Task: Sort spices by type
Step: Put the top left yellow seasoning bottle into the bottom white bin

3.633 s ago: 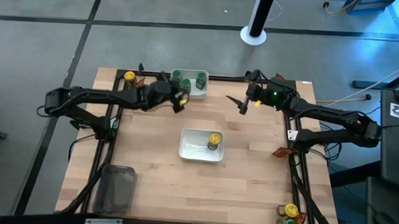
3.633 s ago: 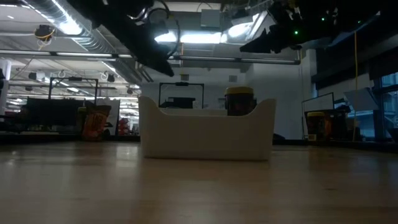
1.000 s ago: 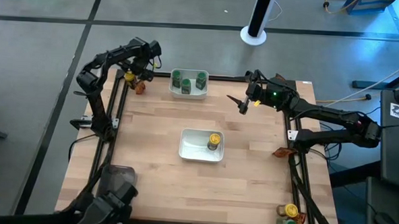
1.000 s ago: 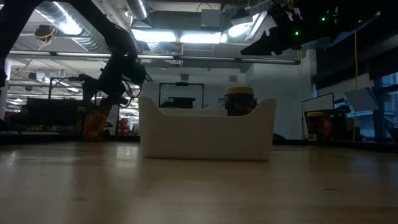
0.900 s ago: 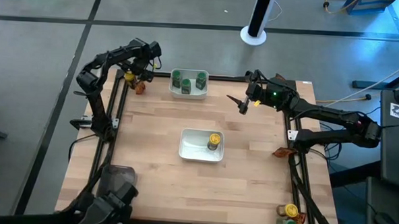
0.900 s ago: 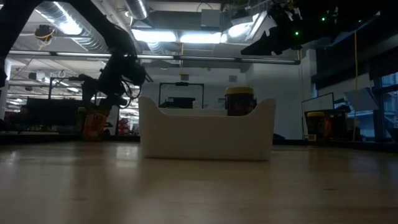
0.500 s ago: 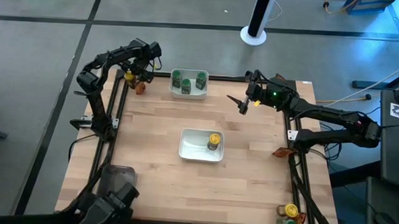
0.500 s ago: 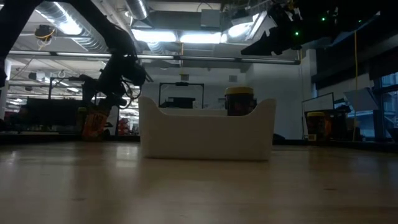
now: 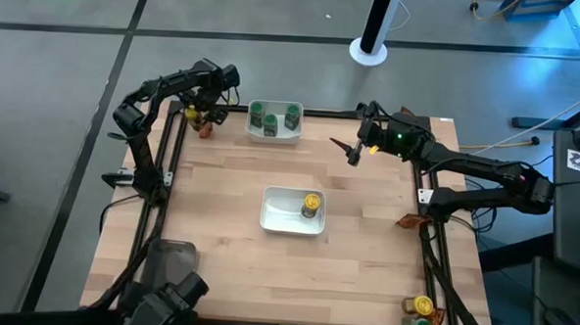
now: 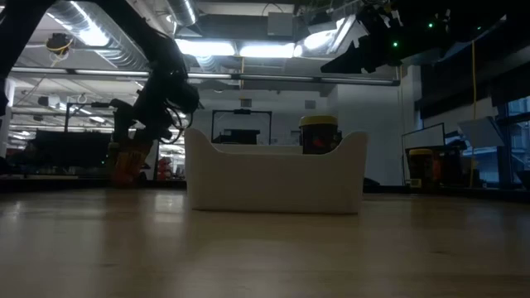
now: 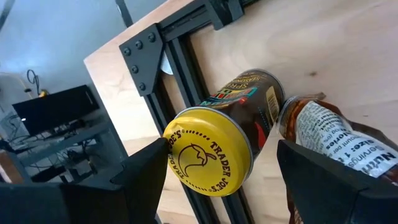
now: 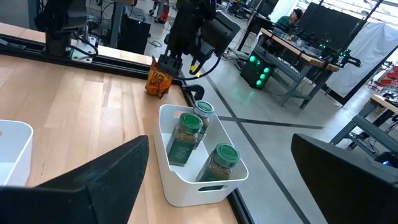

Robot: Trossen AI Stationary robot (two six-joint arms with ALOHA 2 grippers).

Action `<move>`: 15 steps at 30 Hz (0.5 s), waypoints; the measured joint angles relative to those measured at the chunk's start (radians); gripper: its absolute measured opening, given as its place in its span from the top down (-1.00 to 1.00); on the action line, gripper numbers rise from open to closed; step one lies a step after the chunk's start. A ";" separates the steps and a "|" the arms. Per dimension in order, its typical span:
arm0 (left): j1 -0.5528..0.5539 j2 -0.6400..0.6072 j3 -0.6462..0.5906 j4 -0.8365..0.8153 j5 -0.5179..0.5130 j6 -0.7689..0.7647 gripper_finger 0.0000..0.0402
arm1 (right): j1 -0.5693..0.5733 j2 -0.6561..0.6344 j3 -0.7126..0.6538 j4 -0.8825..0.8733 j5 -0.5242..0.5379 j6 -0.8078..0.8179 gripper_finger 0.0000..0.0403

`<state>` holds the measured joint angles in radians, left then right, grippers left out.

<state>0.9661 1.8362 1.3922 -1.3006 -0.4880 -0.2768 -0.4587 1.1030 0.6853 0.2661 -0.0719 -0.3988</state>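
At the table's far-left corner a jar with a yellow cap stands beside a brown-orange packet. My left gripper hangs over them, open and pointing steeply down, with one finger on either side of the jar's cap; in the high view the gripper is above the jar. Three green-capped jars stand in the far white bowl. One yellow-capped jar stands in the middle bowl. My right gripper hovers open, high over the far right of the table.
A clear grey tray lies near the left front edge. A yellow-capped jar and a green-capped one stand at the front right corner, and a packet lies at the right edge. A black frame rail runs beside the corner jar.
My left gripper has moved left and down to the far-left corner, turning well round on the way, its fingers staying open. The jar and the packet below it have kept their places.
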 joint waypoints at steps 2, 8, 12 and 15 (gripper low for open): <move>0.000 0.000 0.002 -0.002 0.000 0.000 -0.41 | 0.000 0.000 0.000 0.000 0.000 0.000 -0.94; 0.003 -0.001 0.059 -0.037 0.031 -0.029 -0.41 | 0.000 0.000 0.000 0.000 0.000 0.000 -0.94; 0.024 -0.022 0.064 -0.054 0.016 -0.047 -0.41 | 0.000 0.000 0.000 0.000 0.000 0.000 -0.94; 0.043 -0.024 0.064 -0.079 0.009 -0.065 -0.41 | 0.000 0.000 0.000 -0.003 0.000 0.000 -0.94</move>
<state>1.0087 1.8118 1.4563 -1.3801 -0.4786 -0.3414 -0.4587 1.1030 0.6857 0.2628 -0.0723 -0.3988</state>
